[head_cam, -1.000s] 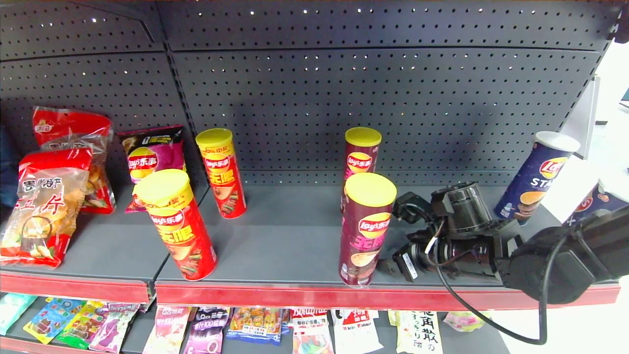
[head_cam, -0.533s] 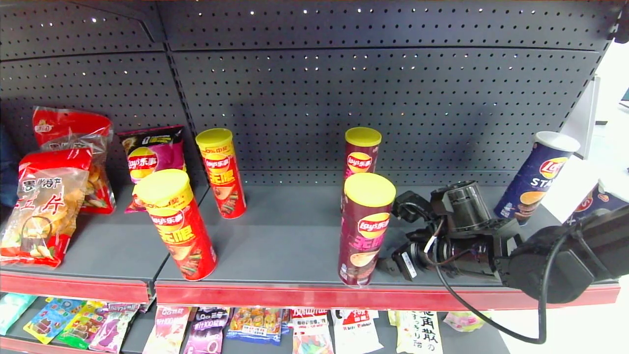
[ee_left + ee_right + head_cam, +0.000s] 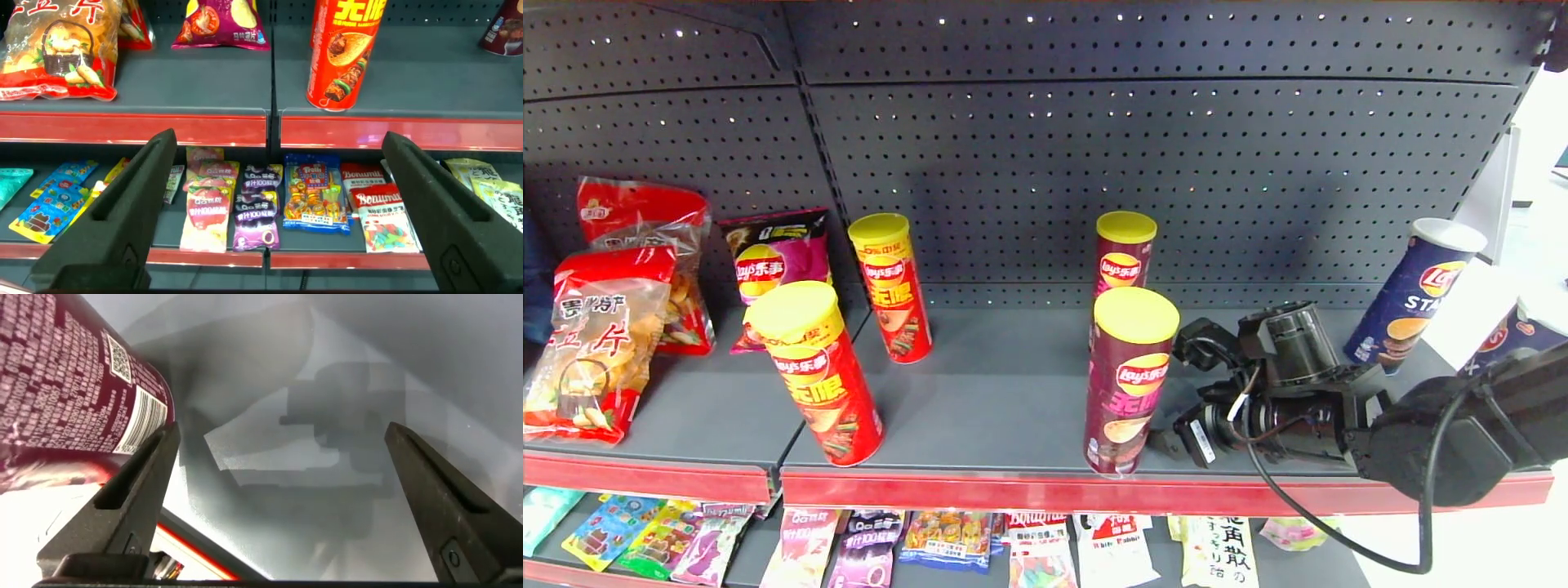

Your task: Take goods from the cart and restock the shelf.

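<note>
Though red-edged, dark grey shelf (image 3: 1013, 400)

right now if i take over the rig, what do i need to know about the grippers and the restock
Right gripper: open, low on the shelf, beside the front maroon can. The can is outside its fingers, not between them.
Left gripper: open and empty, facing the snack packets on the lower tier.
Done: the front maroon can stands upright near the shelf's front edge, in front of the rear maroon can. The front red can and rear red can are to its left, the blue can at the right end.
Left: probably draw the right arm back without nudging the can, then fetch more goods from the cart.
</note>
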